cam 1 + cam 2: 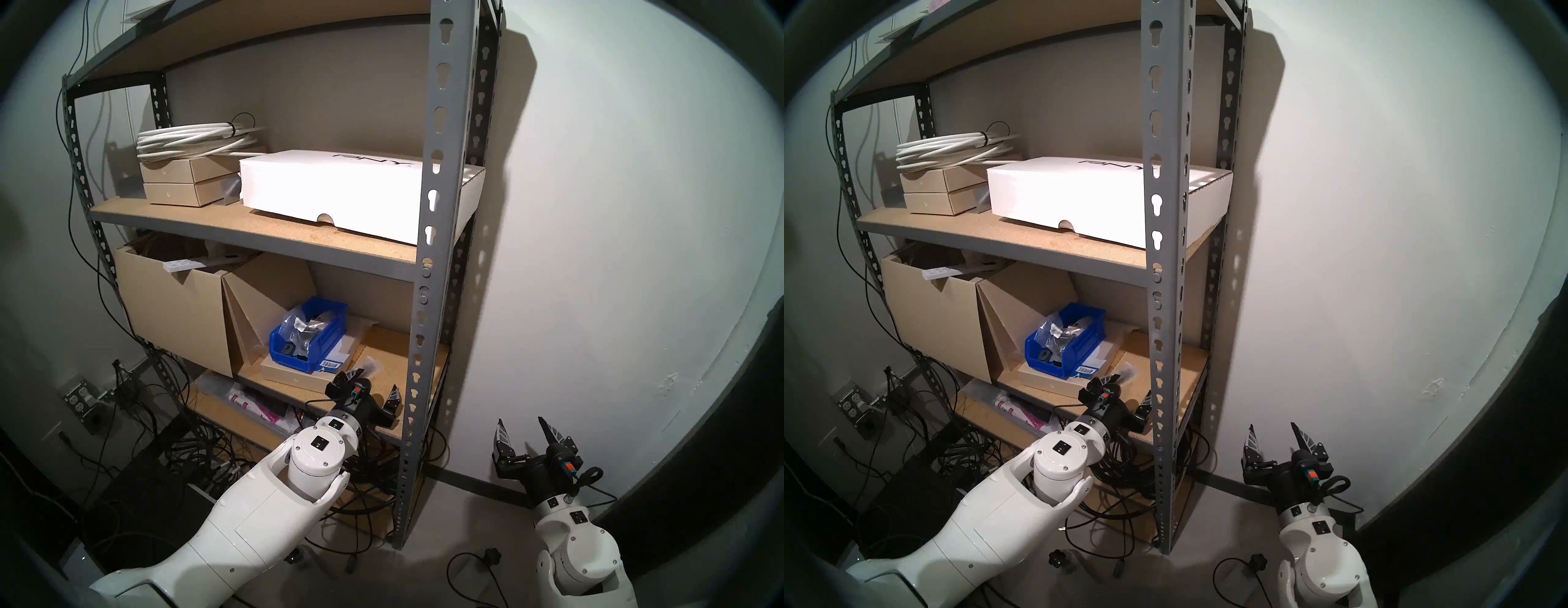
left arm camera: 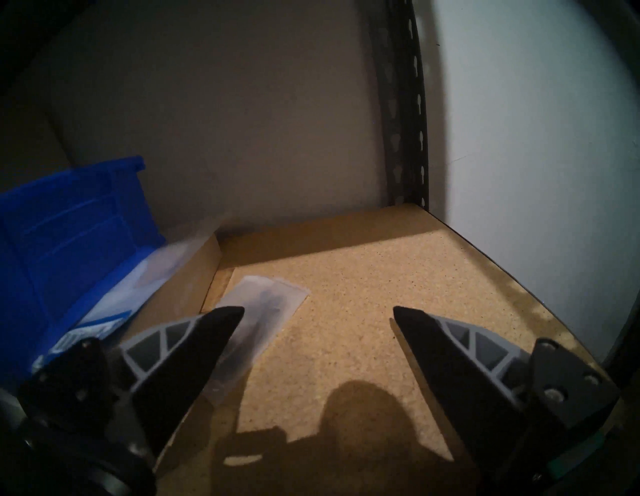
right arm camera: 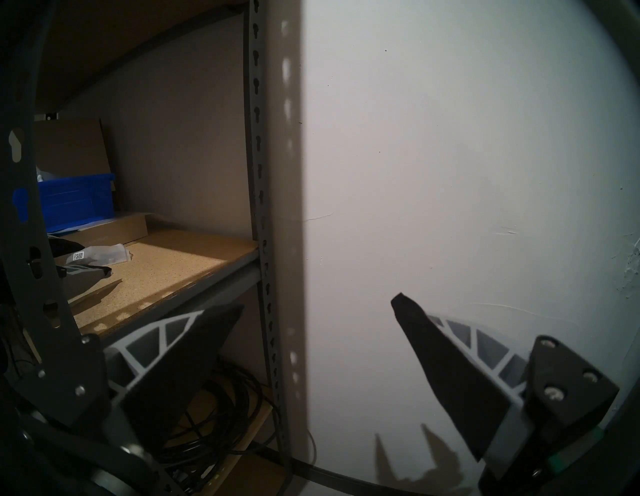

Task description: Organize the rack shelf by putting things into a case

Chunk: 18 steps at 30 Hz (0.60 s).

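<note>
The grey rack shelf (image 1: pixel 437 212) holds a blue case (image 1: pixel 297 344) on its lower board, set on a flat tan box (image 1: pixel 288 378). Crinkly clear bags (image 1: pixel 303 325) of black pieces lie inside the case. One more clear bag (image 2: pixel 270 304) lies flat on the board right of the tan box. My left gripper (image 2: pixel 317 311) is open and empty just above the board's front edge; its left finger overlaps the near end of that bag. My right gripper (image 1: pixel 522 422) is open and empty outside the rack, low by the white wall.
The rack's front right upright (image 1: pixel 1157 297) stands just right of my left gripper. A large open cardboard box (image 1: pixel 169 305) fills the board's left side. A flat white box (image 1: pixel 339 191) sits one shelf up. Tangled cables (image 1: pixel 191 446) cover the floor below.
</note>
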Motion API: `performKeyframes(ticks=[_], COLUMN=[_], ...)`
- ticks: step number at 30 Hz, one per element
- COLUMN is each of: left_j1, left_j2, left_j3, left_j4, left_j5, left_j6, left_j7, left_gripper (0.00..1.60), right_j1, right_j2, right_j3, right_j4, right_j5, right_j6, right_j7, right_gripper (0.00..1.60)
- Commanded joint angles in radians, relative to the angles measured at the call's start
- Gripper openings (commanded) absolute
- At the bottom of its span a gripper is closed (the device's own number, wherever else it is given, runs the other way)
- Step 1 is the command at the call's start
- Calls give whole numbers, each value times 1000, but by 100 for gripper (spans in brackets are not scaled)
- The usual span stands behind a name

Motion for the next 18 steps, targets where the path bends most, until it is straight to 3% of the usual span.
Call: performKeyframes(ticks=[1,5,18], left_j1=[32,44,34], left_j2=[-94,-153,-239], left_j3=[-22,-29,-6], left_j4=[-49,-43,-48], left_j5=[-18,-28,-82], left_j6=[-17,-38,-77], left_j7=[117,191,314], left_gripper=[160,160,160], right_j1=[2,2,2], right_j2=[0,0,0], right_j3=[0,0,0], right_j4=[-19,-18,-18], right_j5=[0,0,0], right_j6=[-3,-4,-3], right_j7=[0,0,0], right_gripper=[160,160,160])
